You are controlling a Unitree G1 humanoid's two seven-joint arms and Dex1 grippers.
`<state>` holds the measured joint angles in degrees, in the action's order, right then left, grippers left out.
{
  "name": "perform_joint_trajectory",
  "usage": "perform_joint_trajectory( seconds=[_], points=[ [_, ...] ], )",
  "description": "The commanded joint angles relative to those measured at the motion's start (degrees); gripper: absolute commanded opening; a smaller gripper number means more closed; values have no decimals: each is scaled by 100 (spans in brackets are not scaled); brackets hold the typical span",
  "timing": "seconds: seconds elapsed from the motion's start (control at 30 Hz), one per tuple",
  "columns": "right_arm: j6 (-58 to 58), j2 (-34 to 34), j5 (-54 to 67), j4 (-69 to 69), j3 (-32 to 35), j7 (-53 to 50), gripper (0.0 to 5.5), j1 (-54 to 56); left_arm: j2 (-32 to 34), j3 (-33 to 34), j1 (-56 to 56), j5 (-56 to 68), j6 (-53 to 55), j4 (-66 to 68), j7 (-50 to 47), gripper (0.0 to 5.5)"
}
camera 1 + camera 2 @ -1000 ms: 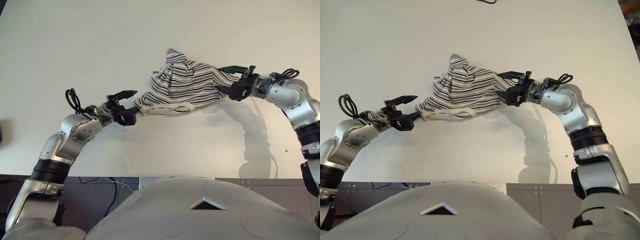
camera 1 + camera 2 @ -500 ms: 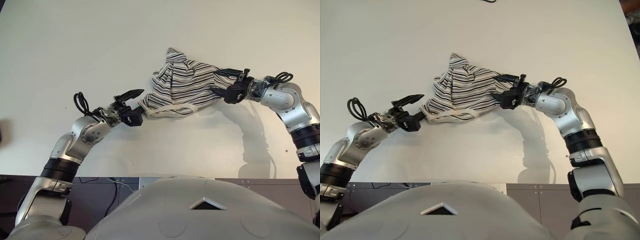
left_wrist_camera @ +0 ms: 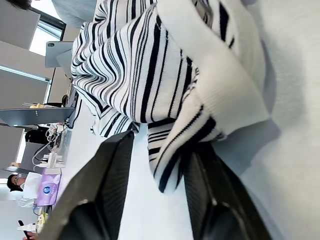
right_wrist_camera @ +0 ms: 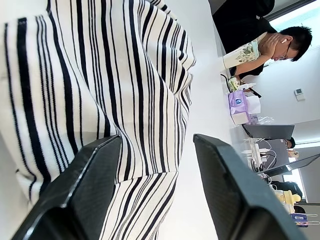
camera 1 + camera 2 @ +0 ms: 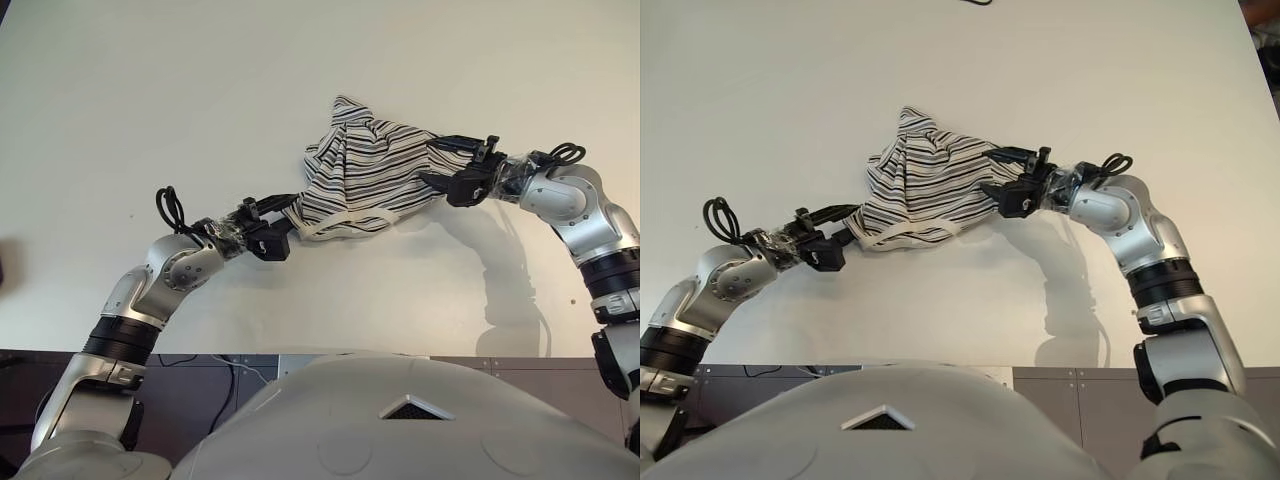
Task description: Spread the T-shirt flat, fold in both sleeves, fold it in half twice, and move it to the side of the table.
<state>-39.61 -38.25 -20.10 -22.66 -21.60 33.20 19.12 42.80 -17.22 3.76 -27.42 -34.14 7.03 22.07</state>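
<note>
The black-and-white striped T-shirt [image 5: 365, 170] lies bunched in a heap in the middle of the white table [image 5: 150, 100]. My left gripper [image 5: 288, 220] is at its near left corner. Its fingers are open and straddle a fold of the white hem [image 3: 210, 95]; one finger touches the cloth, and a strip of table shows beside the other. My right gripper [image 5: 428, 160] is at the heap's right edge, partly open, with striped cloth [image 4: 100, 75] between its two fingers [image 4: 235, 190]. The sleeves and collar are buried in the folds.
The table's front edge [image 5: 300, 352] runs just below both elbows. A black cable end [image 5: 975, 3] lies at the far edge. Bare tabletop surrounds the heap on every side.
My left gripper has moved right up to the hem, and its fingers have narrowed around the fold. My right gripper slid left over the shirt's right edge, then held still.
</note>
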Motion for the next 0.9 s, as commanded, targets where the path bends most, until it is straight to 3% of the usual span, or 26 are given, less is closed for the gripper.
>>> perform_joint_trajectory(
  seconds=[0.03,0.27,0.57,0.63,0.7,0.8,0.9],
  points=[
    [53,23,-40,125,57,5,266,4,21,27,-42,85,39,144,124,98],
    [155,63,-76,248,70,-44,266,-58,-39,52,7,1016,241,-112,741,13],
    [521,71,314,437,350,-54,266,-249,124,90,138,2138,590,-726,1763,13],
    [754,53,641,367,598,-17,266,-299,136,190,37,3668,1902,-1756,2313,13],
    [985,47,917,252,850,-2,266,-267,89,609,-573,6304,3765,-2842,2099,13],
    [1212,73,1115,185,1095,-39,266,-215,-128,1465,-1912,9603,5174,-2946,734,13],
    [1425,163,1306,701,1018,204,266,-499,-533,2084,-2792,10661,5679,-1766,-993,13]
  ],
)
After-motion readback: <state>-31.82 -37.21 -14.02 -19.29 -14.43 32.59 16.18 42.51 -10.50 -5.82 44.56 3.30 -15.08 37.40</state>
